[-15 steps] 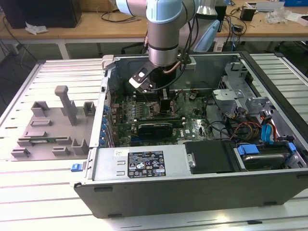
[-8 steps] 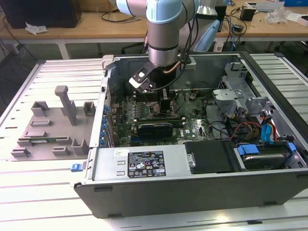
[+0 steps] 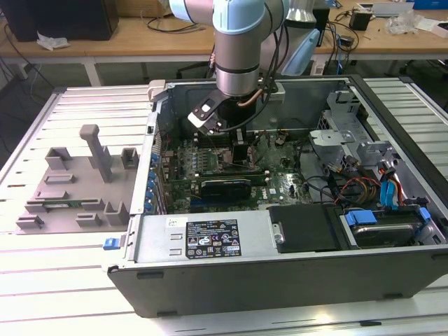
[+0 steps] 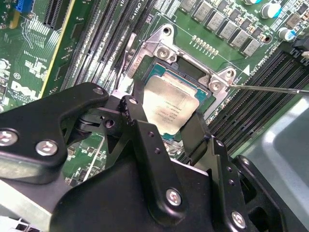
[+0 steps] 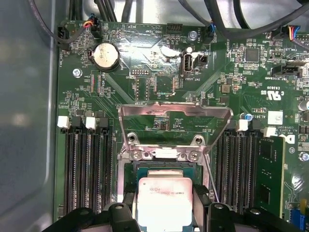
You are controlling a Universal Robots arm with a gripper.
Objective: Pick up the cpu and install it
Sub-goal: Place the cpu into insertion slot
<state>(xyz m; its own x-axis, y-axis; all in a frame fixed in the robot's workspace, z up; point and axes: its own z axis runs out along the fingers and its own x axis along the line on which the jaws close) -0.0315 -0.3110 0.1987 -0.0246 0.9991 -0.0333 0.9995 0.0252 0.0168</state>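
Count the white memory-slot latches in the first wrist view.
4: two white latches on one side of the raised socket frame, two on the other. Others may be hidden.

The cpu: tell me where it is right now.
In both wrist views the cpu is held between the fingers of the gripper, just over the open socket, beside its raised metal frame and flanked by memory slots.

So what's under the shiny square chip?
Under the cpu is the open socket; its dark edge and metal frame show around the chip. The socket's middle is hidden by the cpu, and the gripper covers its near side.
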